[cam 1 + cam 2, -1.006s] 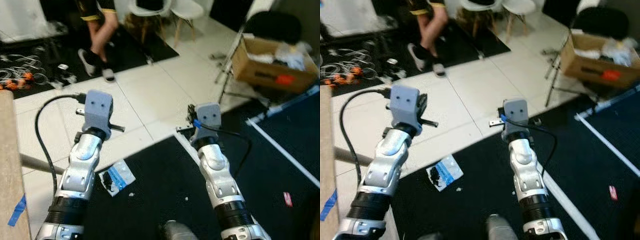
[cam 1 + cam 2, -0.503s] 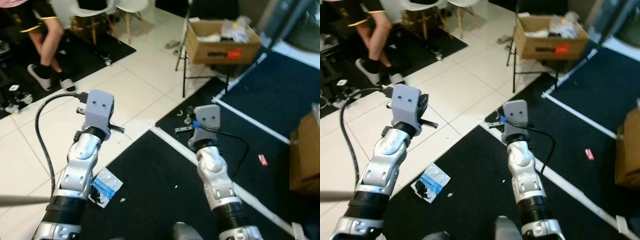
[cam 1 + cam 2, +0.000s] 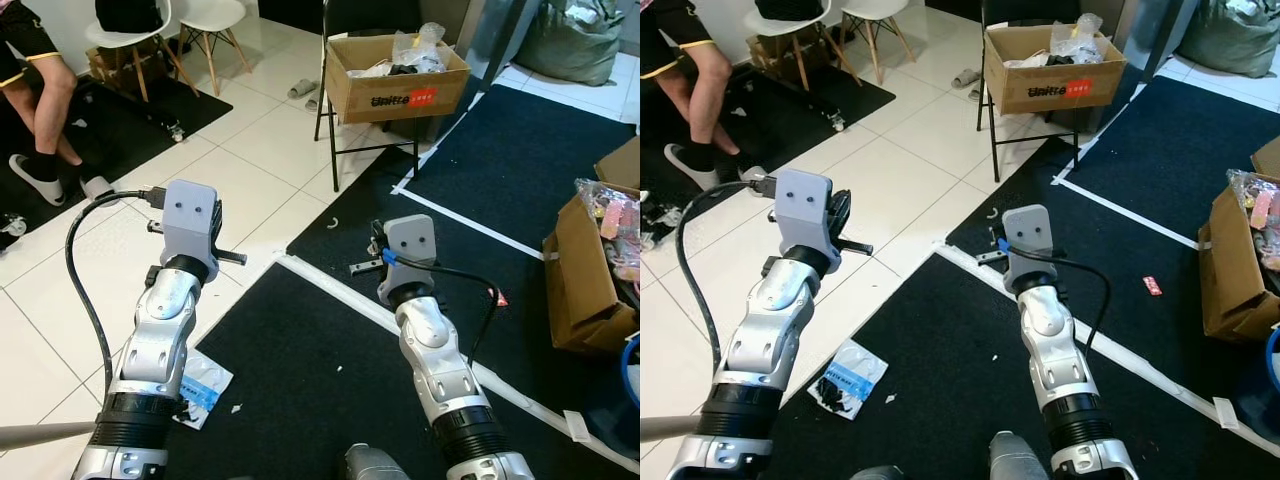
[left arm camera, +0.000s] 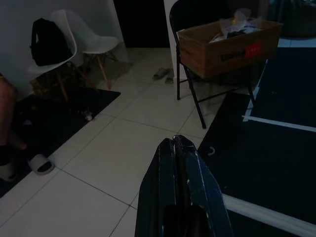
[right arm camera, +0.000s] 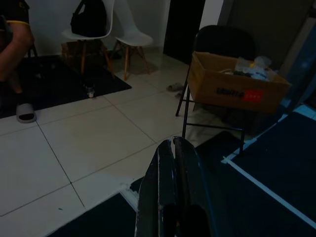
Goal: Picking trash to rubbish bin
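A blue and white plastic packet (image 3: pixel 848 377) lies on the floor at the edge of the black mat (image 3: pixel 940 400), beside my left forearm. A small red scrap (image 3: pixel 1151 286) rests on the dark mat to the right. Both arms are raised in front of me at about the same height. My left gripper (image 4: pixel 176 148) is shut with nothing in it, held above white tiles. My right gripper (image 5: pixel 173 148) is also shut and holds nothing, above the dark mat just past the white border strip. Its grey wrist housing (image 3: pixel 410 242) hides the fingers in the eye views.
A cardboard box (image 3: pixel 395 75) of wrappers sits on a black folding chair ahead. Another open box (image 3: pixel 590 260) stands on the right, with a blue rim (image 3: pixel 1272 370) beside it. A seated person's legs (image 3: pixel 45 110) and white chairs (image 3: pixel 150 25) are at the far left.
The whole picture has swung right, so the camera turned. The box on the chair came toward centre and the right-hand box came into view. Both arms kept their pose.
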You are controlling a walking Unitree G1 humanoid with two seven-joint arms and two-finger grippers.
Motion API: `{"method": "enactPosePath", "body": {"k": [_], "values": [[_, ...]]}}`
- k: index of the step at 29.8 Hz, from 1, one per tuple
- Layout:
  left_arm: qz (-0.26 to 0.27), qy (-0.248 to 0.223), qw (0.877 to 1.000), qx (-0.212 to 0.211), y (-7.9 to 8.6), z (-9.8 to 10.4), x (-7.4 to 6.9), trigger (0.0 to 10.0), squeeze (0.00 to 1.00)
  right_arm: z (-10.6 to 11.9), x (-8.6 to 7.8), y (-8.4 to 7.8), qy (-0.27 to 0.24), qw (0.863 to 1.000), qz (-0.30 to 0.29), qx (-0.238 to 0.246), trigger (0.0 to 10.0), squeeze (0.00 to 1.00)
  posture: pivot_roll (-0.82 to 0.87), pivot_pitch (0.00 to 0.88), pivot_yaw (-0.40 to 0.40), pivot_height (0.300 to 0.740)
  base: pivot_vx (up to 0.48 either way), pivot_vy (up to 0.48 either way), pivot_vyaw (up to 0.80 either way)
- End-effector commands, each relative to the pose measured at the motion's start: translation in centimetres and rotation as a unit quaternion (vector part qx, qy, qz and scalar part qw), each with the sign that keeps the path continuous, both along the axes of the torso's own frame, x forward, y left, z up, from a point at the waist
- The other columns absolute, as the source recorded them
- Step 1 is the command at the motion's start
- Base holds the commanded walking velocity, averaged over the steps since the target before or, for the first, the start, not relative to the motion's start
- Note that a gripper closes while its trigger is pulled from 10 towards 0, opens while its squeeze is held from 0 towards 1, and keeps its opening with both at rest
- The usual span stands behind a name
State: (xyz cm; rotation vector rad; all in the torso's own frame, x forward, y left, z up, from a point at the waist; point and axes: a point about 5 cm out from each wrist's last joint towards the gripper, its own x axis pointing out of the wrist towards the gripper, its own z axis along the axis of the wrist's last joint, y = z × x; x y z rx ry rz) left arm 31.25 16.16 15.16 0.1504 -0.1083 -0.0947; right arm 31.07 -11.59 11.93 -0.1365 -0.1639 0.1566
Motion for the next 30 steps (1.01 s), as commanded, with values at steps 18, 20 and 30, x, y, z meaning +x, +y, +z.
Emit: {"method": "enactPosePath", "body": {"k": [18,20,30], "values": [[-0.003,0.000,1.000,-0.002,-0.24,-0.17,-0.28,10.0,0.00,-1.25,-0.27,-0.12,0.029,1.000,-0.001,0.003,10.0,0.00,0.03,0.057,0.035,0.740,0.301,0.000,0.00],[-0.002,0.000,1.000,-0.002,-0.18,-0.17,-0.29,10.0,0.00,-1.32,-0.26,-0.16,0.032,0.999,-0.003,0.005,10.0,0.00,0.03,0.058,0.034,0.740,0.300,0.000,0.00],[-0.001,0.001,1.000,-0.006,-0.15,-0.07,-0.27,10.0,0.00,-1.56,-0.30,-0.34,0.040,0.999,-0.008,0.011,10.0,0.00,0.03,0.060,0.035,0.740,0.304,0.000,-0.43]]}}
